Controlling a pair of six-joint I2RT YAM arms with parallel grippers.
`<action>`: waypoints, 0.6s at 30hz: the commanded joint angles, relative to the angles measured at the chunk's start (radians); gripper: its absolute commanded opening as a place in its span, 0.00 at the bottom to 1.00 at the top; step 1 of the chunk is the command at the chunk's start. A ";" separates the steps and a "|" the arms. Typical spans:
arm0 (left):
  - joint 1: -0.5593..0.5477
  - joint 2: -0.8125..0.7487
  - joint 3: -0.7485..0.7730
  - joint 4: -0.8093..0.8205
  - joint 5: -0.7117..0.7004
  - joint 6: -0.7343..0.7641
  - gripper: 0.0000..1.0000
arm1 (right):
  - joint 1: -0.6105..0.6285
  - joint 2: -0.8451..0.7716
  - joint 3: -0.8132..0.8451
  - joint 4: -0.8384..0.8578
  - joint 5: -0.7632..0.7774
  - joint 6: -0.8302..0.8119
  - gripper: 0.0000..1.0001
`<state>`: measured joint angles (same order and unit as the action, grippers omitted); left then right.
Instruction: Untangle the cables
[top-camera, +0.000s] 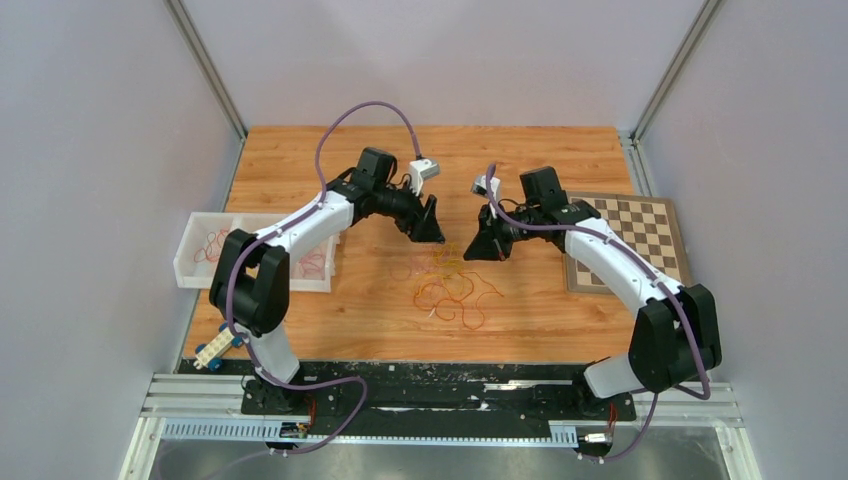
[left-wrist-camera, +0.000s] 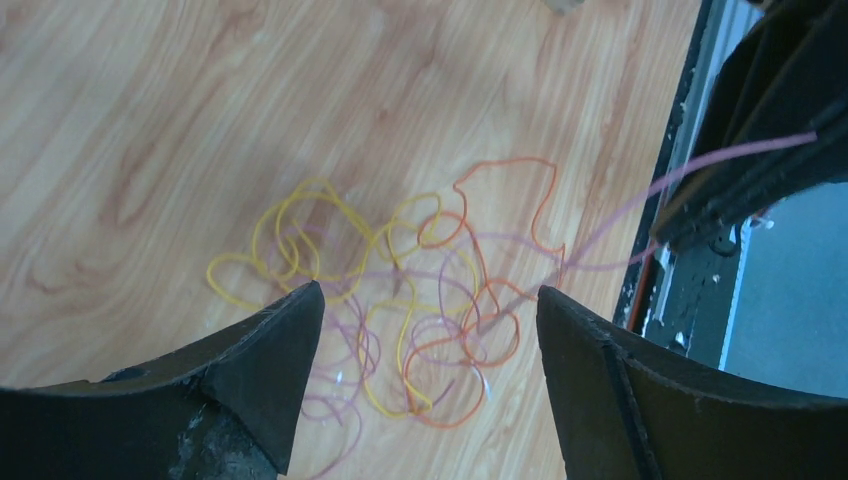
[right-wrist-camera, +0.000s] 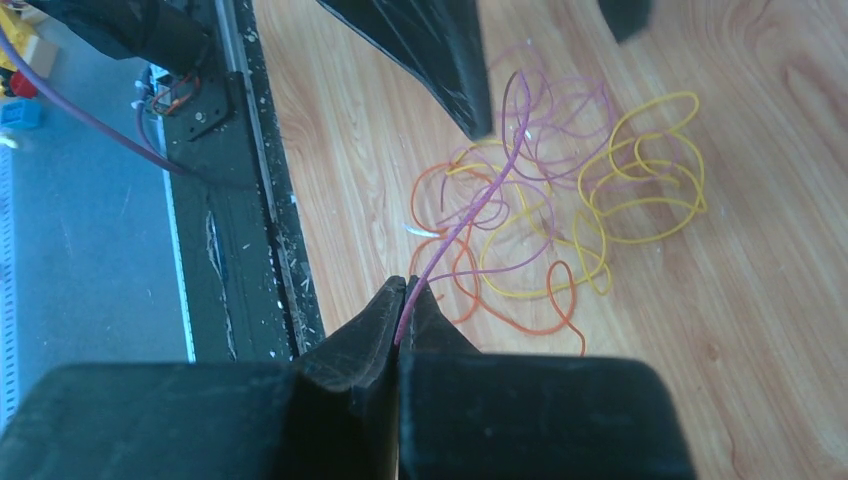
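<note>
Left hand (left-wrist-camera: 428, 295) is open, jaws spread wide with part of a pink cable between them. It hangs above the tabletop (top-camera: 300, 160). The cables (left-wrist-camera: 405, 310) lie below it and slightly ahead of its fingertips, in one loose tangle of yellow, orange and pale pink-purple loops flat on the wood.

Right hand (right-wrist-camera: 405, 285) is closed, pinching a pink cable (right-wrist-camera: 470, 215) between its fingertips. That strand runs from the tips across to the left hand's open jaws and hangs slack to the tangle, which sits ahead of and below this hand. The two hands face each other, close together but apart, over the far edge of the tangle.

The tabletop is light orange-brown wood with visible grain. A chessboard (top-camera: 640, 240) lies flat on it, out to the right hand's outer side. A white divided bin (top-camera: 200, 262) sits well off the left hand's outer side at the tabletop's edge, with thin reddish strings inside. A small white-and-blue object (top-camera: 218, 347) is near the left arm's base; what it is can't be made out.

A black base plate (top-camera: 450, 395) and metal rails (top-camera: 450, 425) run along the near edge. Plain pale grey walls (top-camera: 90, 150) close in three sides, with metal corner posts.
</note>
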<state>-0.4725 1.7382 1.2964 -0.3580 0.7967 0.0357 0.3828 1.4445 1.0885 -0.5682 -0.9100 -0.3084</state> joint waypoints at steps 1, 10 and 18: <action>-0.034 0.045 0.084 0.054 0.039 -0.029 0.84 | 0.000 -0.039 0.065 -0.016 -0.089 -0.017 0.00; -0.027 -0.038 0.172 -0.019 0.080 -0.078 0.01 | -0.011 -0.058 0.080 -0.032 0.037 -0.026 0.00; -0.006 -0.237 0.261 0.070 0.088 -0.341 0.00 | -0.015 0.048 0.179 0.064 0.016 0.123 0.10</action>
<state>-0.4858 1.6264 1.4437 -0.3477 0.8841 -0.1875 0.3714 1.4479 1.1847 -0.5922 -0.8635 -0.2726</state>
